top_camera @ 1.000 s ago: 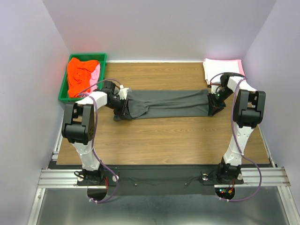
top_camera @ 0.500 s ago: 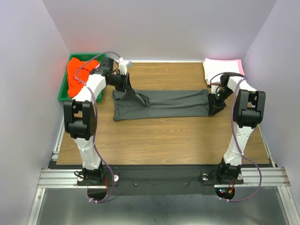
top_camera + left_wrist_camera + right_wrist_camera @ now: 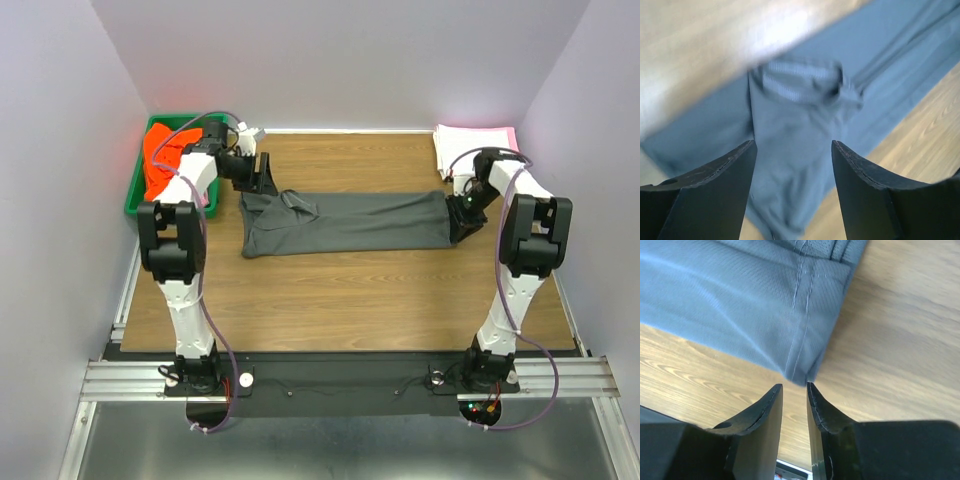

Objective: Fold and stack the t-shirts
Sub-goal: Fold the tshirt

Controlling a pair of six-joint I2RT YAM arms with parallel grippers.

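The dark charcoal t-shirt [image 3: 350, 222] lies flat across the middle of the table as a long band folded lengthwise. A small fold of cloth lies on its left end. My left gripper [image 3: 262, 178] hovers just behind that left end, open and holding nothing. In the left wrist view the t-shirt [image 3: 790, 125] lies below the spread left gripper [image 3: 794, 145]. My right gripper [image 3: 462, 218] sits at the shirt's right end. Its jaws stand open only a narrow way in the right wrist view, where the right gripper [image 3: 794, 386] has bare wood in the gap and the shirt's corner [image 3: 800, 375] just ahead of the tips.
A green bin [image 3: 133, 200] at the back left holds an orange-red t-shirt [image 3: 160, 150]. Folded white and pink t-shirts [image 3: 470, 142] are stacked at the back right corner. Walls close in on the left, right and back.
My left gripper rose with the shirt's left end and moved back towards the bin. It then opened and the cloth dropped flat. The right gripper stayed put.
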